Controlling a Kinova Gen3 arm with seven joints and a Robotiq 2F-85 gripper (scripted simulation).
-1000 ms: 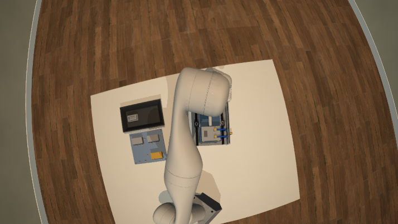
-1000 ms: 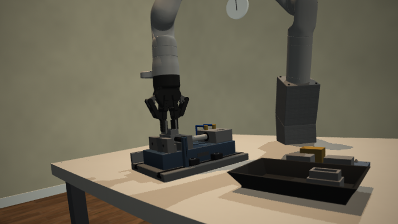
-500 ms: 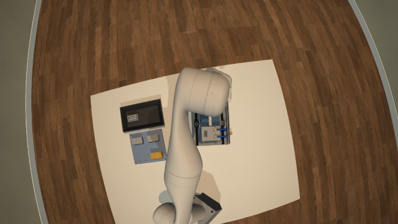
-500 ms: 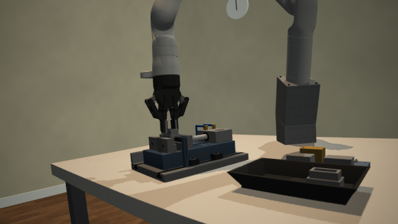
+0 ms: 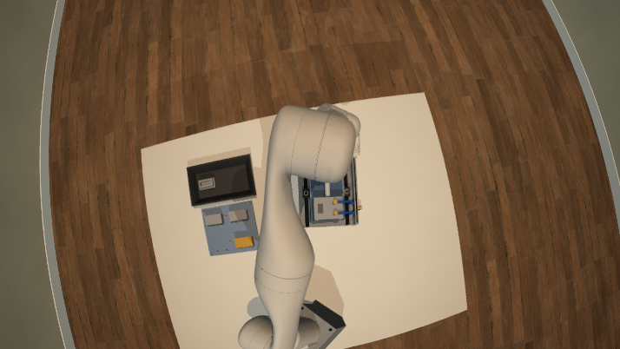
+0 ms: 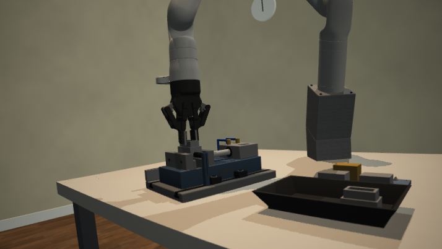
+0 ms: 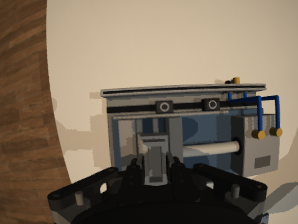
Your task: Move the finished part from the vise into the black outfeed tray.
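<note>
The blue vise [image 6: 210,168] stands on its base plate at the table's left side; it also shows in the wrist view [image 7: 189,139] and from above [image 5: 330,204]. The finished grey part [image 6: 189,145] sits between the vise jaws. My gripper [image 6: 188,136] points straight down over it and is shut on the part's top; the part shows between the fingers in the wrist view [image 7: 156,159]. The black outfeed tray [image 6: 332,198] holds one pocketed block [image 6: 361,195] near its right end; the tray also shows from above [image 5: 220,179]. From above my arm hides the gripper and the part.
A grey-blue fixture plate [image 5: 230,227] beside the tray carries two grey blocks and a yellow block [image 6: 347,170]. The arm's base pedestal [image 6: 330,127] stands behind the tray. Blue handles with yellow knobs [image 6: 229,142] rise on the vise's fixed end.
</note>
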